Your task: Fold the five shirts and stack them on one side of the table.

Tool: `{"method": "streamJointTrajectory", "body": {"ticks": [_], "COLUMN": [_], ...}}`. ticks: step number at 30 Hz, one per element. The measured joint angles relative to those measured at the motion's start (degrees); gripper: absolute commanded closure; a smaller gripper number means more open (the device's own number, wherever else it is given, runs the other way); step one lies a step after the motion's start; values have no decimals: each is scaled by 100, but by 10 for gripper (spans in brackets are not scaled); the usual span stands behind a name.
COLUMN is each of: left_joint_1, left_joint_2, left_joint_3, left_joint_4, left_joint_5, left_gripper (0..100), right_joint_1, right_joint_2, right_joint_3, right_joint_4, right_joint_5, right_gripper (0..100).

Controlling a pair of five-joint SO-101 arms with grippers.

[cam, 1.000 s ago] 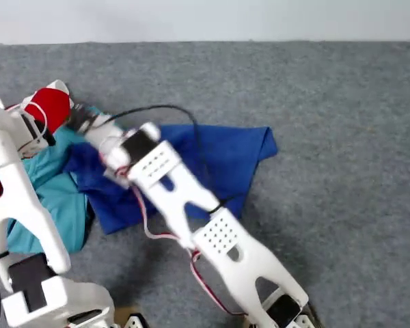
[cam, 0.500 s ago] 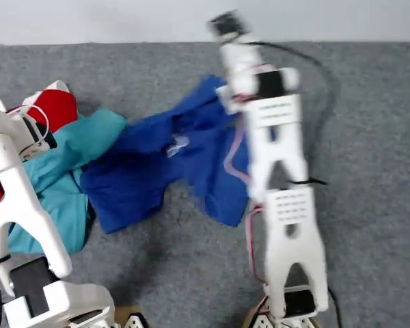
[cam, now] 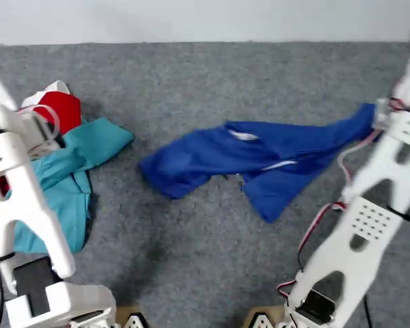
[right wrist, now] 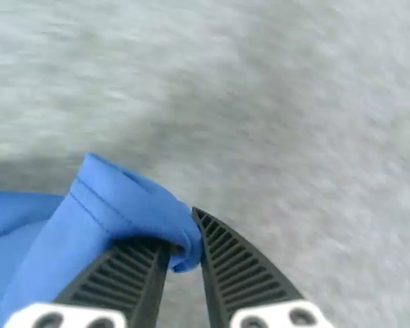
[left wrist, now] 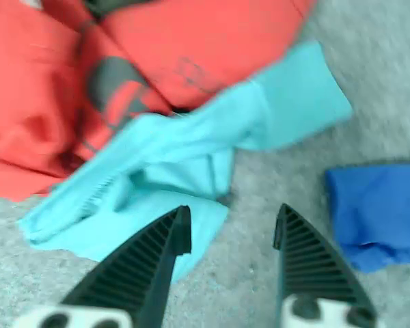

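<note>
A blue shirt (cam: 260, 158) lies stretched across the middle of the grey table, one end pulled up to the right edge. My right gripper (right wrist: 181, 249) is shut on that end of the blue shirt (right wrist: 116, 212); in the high view this gripper (cam: 383, 113) stands at the far right. A teal shirt (cam: 61, 174) and a red shirt (cam: 58, 109) lie bunched at the left. My left gripper (left wrist: 229, 229) hangs open over the edge of the teal shirt (left wrist: 164, 171), with the red shirt (left wrist: 123, 61) beyond and a blue corner (left wrist: 379, 212) to one side.
The grey carpet-like table surface (cam: 212, 75) runs to a pale wall at the back. Both white arm bases (cam: 48, 294) stand at the front edge. A bit of white cloth (cam: 51, 89) peeks out behind the red shirt.
The right arm has swung from the left pile across to the far right, dragging the blue shirt off the teal one and stretching it over the middle. The left arm has barely moved.
</note>
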Motion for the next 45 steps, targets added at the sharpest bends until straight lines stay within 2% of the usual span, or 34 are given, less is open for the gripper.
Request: {"method": "streamJointTrajectory", "body": {"ticks": [3,6,14,21,28,30,37,45], "left_joint_1": [818,1916,4914,6514,6743,6778,6778,7086], "left_joint_2": [0,0,0,598,2374,2831,3684,4431], "left_joint_3": [413,932,1952,2374,1451,985,-396,-879], "left_joint_4": [-62,-360,-1899,-3147,-3455,-3473,-2743,-2576], "left_joint_5": [-334,-484,-501,-501,-466,-229,105,123], "left_gripper": [798,798,797,797,797,797,797,799], "right_joint_1": [264,334,369,369,369,369,369,369], "right_joint_2": [0,0,0,0,0,0,0,0], "right_joint_3": [202,527,1187,1451,1459,1459,1459,1459], "right_joint_4": [0,0,0,0,0,0,0,0], "right_joint_5": [0,0,0,0,0,0,0,0], "right_gripper": [989,989,989,989,989,989,989,989]}}
